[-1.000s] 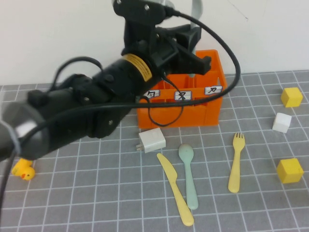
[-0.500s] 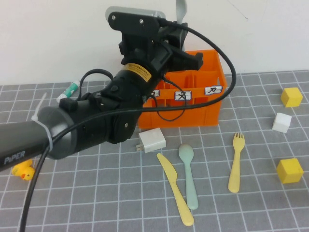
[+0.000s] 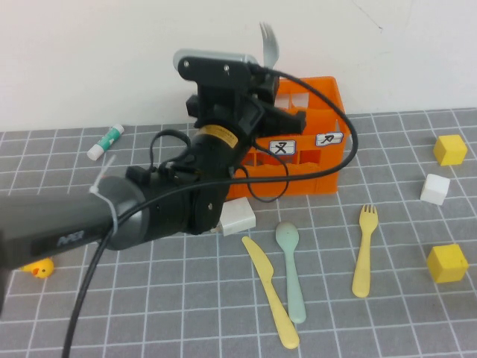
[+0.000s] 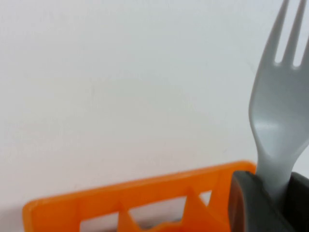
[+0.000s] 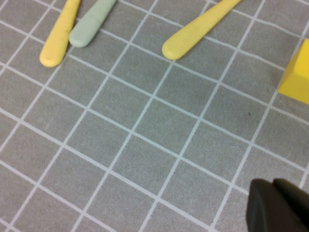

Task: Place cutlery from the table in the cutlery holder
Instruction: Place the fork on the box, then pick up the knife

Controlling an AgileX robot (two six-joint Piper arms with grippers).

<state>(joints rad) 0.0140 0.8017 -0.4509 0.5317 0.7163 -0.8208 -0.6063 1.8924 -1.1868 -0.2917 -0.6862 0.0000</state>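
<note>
At upper centre of the high view, the left gripper (image 3: 262,74) was clamped on the handle of the grey fork (image 3: 269,43), a matte pale-grey piece held upright with its tines pointing up, directly above the middle part of the bright orange cutlery holder (image 3: 322,142) with its white labels. Further right and lower on the grey tiled table (image 3: 186,298) lay the yellow knife (image 3: 270,291), the pale green spoon (image 3: 291,269) just beside it, and the yellow fork (image 3: 364,250) apart from them. The right gripper (image 5: 280,203), at the lower right corner of its wrist view, hung above bare tiles with its fingers fully closed on nothing.
</note>
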